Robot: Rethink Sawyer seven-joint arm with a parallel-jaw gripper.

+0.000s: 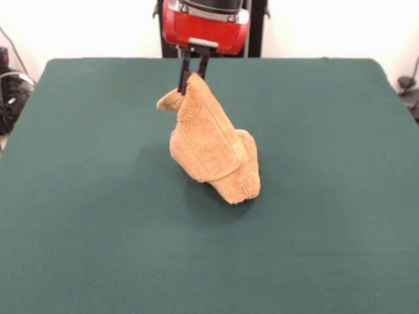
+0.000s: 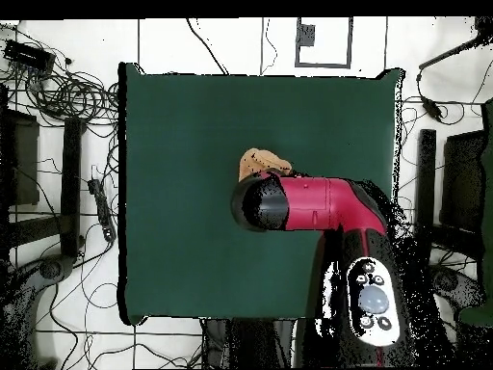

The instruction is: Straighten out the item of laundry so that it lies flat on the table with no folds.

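The mustard-tan towel (image 1: 213, 147) hangs in a bunched, folded cone from my gripper (image 1: 192, 82), which is shut on its top corner. Its lower end rests on the dark green table (image 1: 85, 196) near the middle. A flat woven band runs across the hanging cloth. In the overhead view the red arm (image 2: 308, 204) covers most of the towel (image 2: 260, 161); only a small tan part shows past the arm's black end. The gripper itself is hidden there.
The robot's red and black body (image 1: 206, 26) stands at the table's far edge. Cables and equipment (image 2: 58, 96) lie on the floor around the table, off its surface.
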